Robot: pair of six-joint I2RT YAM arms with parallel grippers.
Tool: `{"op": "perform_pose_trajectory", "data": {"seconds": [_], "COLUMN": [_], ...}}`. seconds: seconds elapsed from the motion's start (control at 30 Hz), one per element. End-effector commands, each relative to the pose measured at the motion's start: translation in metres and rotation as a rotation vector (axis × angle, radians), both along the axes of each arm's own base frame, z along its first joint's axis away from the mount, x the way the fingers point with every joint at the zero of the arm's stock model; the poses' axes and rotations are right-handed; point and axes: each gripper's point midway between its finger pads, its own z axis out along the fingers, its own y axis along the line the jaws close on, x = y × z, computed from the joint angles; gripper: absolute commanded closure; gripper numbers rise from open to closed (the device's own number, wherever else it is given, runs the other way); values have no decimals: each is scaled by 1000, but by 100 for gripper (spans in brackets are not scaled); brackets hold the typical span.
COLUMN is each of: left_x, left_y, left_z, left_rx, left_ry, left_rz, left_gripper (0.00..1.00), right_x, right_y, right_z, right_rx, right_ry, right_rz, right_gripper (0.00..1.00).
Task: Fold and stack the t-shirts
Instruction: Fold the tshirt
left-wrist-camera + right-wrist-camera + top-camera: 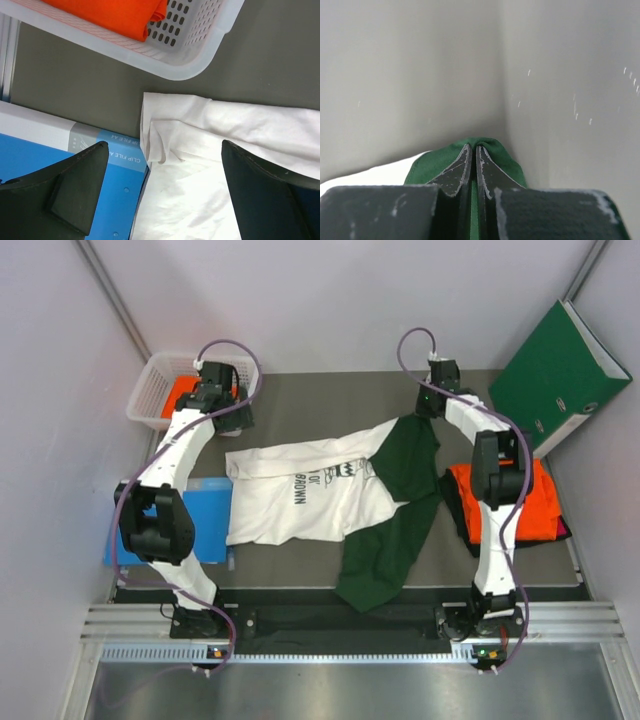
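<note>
A white t-shirt with dark green sleeves and a dark chest print lies spread across the table. My right gripper is at its far right end, shut on the upper green sleeve. In the right wrist view green cloth is pinched between the closed fingers of the right gripper. My left gripper hangs open over the shirt's far left corner, the fingers wide apart and touching nothing. Folded orange t-shirts lie stacked at the right with a black edge under them. One more orange t-shirt lies in the basket.
A white perforated basket stands at the far left, its rim just beyond the shirt corner. A flat blue clip file lies under the shirt's left edge, next to my left fingers. A green binder leans at the far right.
</note>
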Motion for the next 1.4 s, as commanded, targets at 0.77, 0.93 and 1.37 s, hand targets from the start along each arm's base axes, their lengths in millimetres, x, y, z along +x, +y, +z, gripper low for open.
{"op": "perform_pose_trajectory", "data": {"seconds": [0.77, 0.93, 1.37], "left_x": [-100, -132, -180], "left_y": [-39, -45, -40], "left_z": [-57, -81, -149], "left_rx": [-271, -357, -341], "left_ry": [36, 79, 260], "left_rz": [-22, 56, 144], "left_gripper": [1, 1, 1], "right_x": [-146, -239, -384], "right_y": [27, 29, 45], "right_z": [93, 68, -24], "right_rx": [310, 400, 462], "right_ry": [-206, -113, 323], "right_rz": [73, 62, 107], "right_gripper": [0, 0, 23]}}
